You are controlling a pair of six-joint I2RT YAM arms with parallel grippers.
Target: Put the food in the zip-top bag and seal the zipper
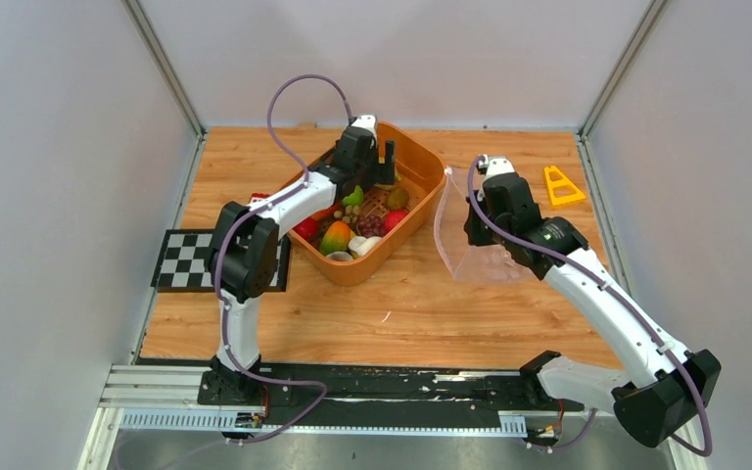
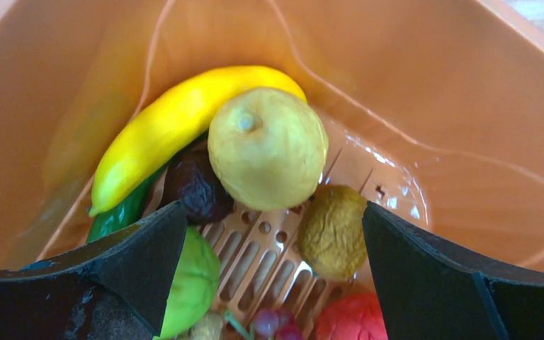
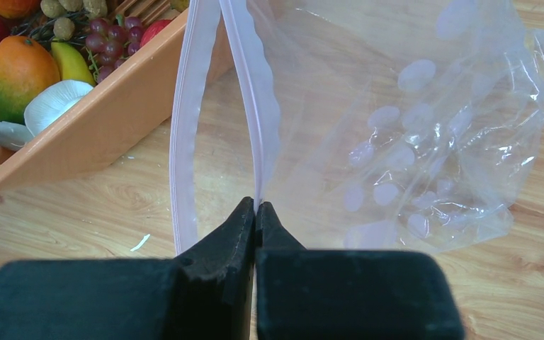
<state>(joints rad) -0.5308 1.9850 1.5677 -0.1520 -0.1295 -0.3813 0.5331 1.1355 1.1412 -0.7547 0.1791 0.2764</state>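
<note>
My left tool (image 2: 273,216) is wide open and empty inside the basket (image 2: 467,106), a lemon (image 2: 268,147) just ahead. My right tool (image 3: 256,210) pinches the zipper (image 3: 253,106) of the bag (image 3: 411,127), which spreads ahead over the bench (image 3: 78,205).

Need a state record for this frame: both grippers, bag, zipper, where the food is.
left gripper: open, holding nothing, lowered inside the orange basket
nearest pieces: lemon just ahead of the open fingers, banana against it, kiwi beside it
right gripper: shut, pinching one strip of the zipper
zipper state: unsealed, the two strips parted
zip-top bag: beside the basket, mouth open, no food seen inside
progress: nothing bagged yet; every piece in view lies in the basket
</note>
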